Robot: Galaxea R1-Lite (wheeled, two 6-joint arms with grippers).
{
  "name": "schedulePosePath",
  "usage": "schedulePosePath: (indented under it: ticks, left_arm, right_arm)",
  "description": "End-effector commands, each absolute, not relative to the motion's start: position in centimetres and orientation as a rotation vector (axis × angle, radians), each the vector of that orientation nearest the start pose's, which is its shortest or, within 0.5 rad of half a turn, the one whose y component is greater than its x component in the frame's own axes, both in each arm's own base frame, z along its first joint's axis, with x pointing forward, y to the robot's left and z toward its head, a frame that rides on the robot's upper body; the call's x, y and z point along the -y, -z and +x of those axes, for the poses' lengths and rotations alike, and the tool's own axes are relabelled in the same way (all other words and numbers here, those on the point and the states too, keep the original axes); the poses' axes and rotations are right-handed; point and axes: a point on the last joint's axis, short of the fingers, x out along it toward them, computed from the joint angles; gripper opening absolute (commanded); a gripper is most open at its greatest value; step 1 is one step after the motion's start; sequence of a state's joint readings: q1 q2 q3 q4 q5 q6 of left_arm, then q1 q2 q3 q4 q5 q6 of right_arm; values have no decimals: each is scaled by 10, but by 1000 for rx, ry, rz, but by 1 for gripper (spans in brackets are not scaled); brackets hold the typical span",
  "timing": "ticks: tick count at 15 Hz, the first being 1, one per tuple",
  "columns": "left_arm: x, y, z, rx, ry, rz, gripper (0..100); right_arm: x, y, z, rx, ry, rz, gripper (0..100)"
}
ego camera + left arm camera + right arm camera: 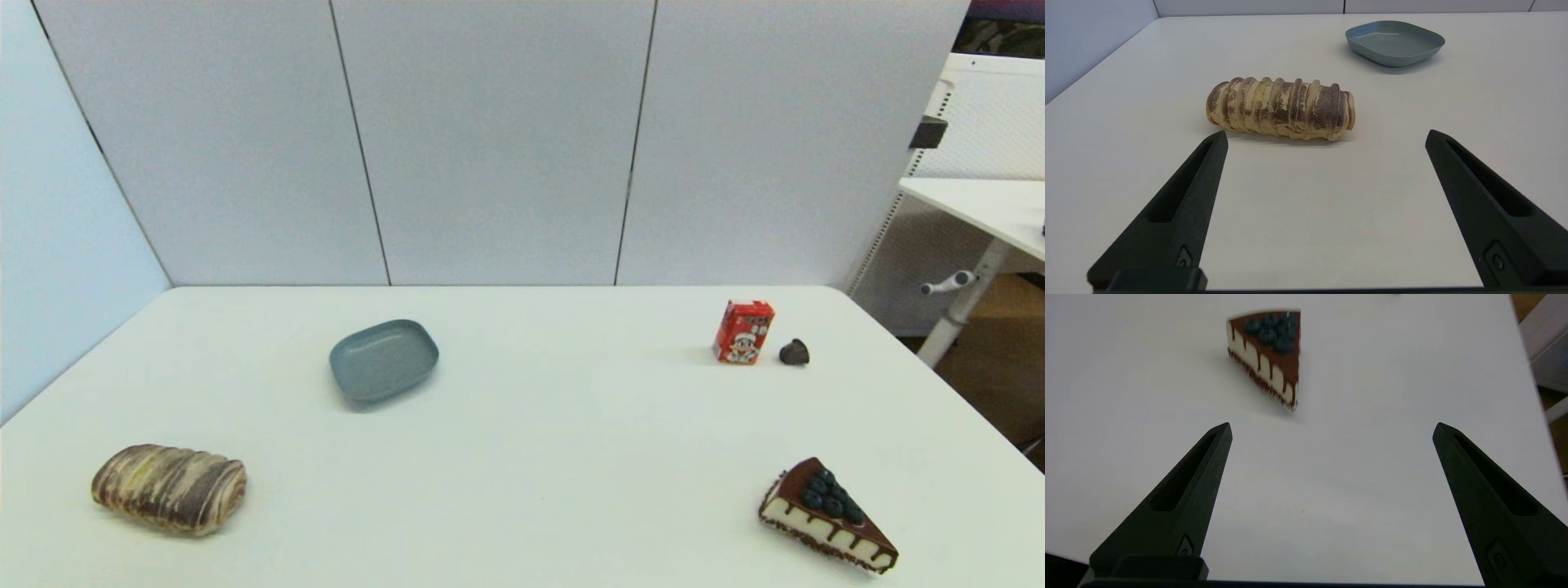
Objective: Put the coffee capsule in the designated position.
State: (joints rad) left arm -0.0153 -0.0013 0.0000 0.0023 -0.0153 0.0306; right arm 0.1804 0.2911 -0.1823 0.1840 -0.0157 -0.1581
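The coffee capsule (794, 353) is a tiny dark pod lying on the white table at the far right, just right of a red carton (743, 331). Neither arm shows in the head view. My left gripper (1326, 136) is open over the table's near left, short of a striped bread roll (1281, 108). Over the near right, my right gripper (1332, 429) is open and holds nothing, with the cake slice (1270, 351) beyond its fingertips. The designated position is unmarked white tabletop, so I cannot pick it out.
A grey-blue rounded tray (384, 359) sits left of centre, also seen as the tray (1394, 42) beyond the roll. The bread roll (169, 488) lies near left, the chocolate cake slice (829, 514) near right. White panels wall the back and left; the table's edge runs along the right.
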Motion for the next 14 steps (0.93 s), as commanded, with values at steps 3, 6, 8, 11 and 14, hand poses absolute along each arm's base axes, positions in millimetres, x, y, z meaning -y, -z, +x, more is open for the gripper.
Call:
schedulePosePath:
  ticks: [3, 6, 8, 11, 14]
  left_arm:
    - [0, -75, -23, -1, 31, 31, 100]
    - [0, -75, -23, -1, 31, 31, 100]
    - [0, -75, -23, -1, 31, 31, 100]
    - [0, -75, -23, -3, 31, 31, 100]
    - [0, -75, -23, -1, 31, 31, 100]
  right_arm:
    - [1, -87, -3, -286, -164, -169, 100]
    - [1, -87, -2, -279, -118, -161, 100]
    - [1, -87, -2, -271, -101, -159, 100]
    - [0, -85, 2, -177, -106, -152, 100]
    - [0, -85, 2, -177, -106, -150, 100]
